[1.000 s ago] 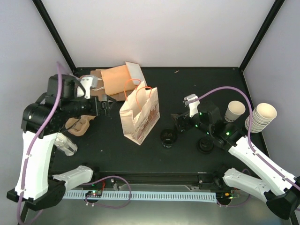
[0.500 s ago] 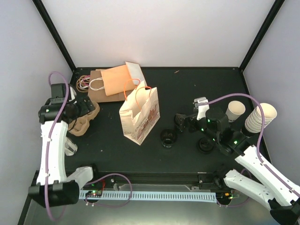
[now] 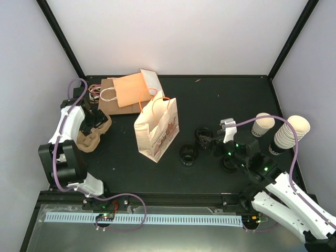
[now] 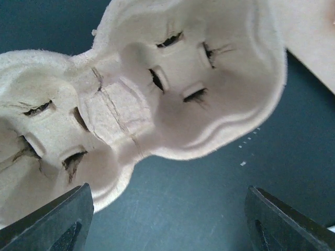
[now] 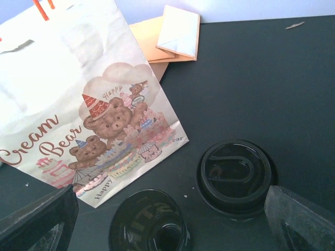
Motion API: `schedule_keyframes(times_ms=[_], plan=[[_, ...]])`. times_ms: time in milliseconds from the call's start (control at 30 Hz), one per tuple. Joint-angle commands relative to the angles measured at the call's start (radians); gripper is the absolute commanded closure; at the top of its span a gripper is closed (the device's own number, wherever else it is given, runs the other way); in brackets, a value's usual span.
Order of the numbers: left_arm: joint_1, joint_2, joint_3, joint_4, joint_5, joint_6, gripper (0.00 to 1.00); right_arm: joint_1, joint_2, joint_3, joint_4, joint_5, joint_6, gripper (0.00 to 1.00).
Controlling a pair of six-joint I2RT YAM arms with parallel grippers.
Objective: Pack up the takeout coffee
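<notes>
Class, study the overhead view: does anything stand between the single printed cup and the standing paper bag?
Yes. The open right gripper and its arm sit on that line, and black lids lie flat near the paper bag. Lifted, the cup would likely clear the lids.

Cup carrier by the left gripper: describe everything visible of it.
The cup carrier is a tan moulded-pulp tray: two empty round wells show, each cut with slits, joined by a creased waist. It lies on the dark table near the left edge, beside a flat brown bag. The left gripper hovers over it, open.
</notes>
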Motion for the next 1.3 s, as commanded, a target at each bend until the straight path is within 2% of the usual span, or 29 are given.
schedule_keyframes(times_ms=[0, 100, 200, 300, 433, 600, 933, 1267], plan=[[0.011, 0.047, 0.076, -0.011, -0.083, -0.111, 0.2, -0.005, -0.024, 0.0, 0.035, 0.002, 0.004, 0.0], [0.006, 0.066, 0.079, 0.016, -0.099, -0.098, 0.22, -0.005, -0.034, -0.006, 0.043, -0.017, 0.005, 0.0], [0.003, 0.099, 0.074, 0.053, -0.101, -0.017, 0.26, -0.005, -0.038, -0.01, 0.05, -0.031, 0.002, 0.0], [0.004, 0.125, 0.066, 0.048, -0.131, -0.001, 0.25, -0.004, -0.037, -0.011, 0.053, -0.045, -0.001, 0.0], [0.004, 0.149, 0.061, 0.047, -0.127, -0.006, 0.19, -0.004, -0.038, -0.011, 0.058, -0.053, -0.003, 0.0], [0.004, 0.17, 0.056, 0.043, -0.113, -0.019, 0.06, -0.005, -0.041, -0.011, 0.053, -0.055, -0.004, 0.0], [-0.002, 0.111, -0.088, 0.118, 0.095, -0.077, 0.09, -0.004, -0.045, -0.011, 0.053, -0.057, -0.001, 0.0], [-0.039, 0.004, -0.157, 0.109, 0.188, -0.065, 0.11, -0.005, -0.053, -0.014, 0.046, -0.058, 0.0, 0.0]])
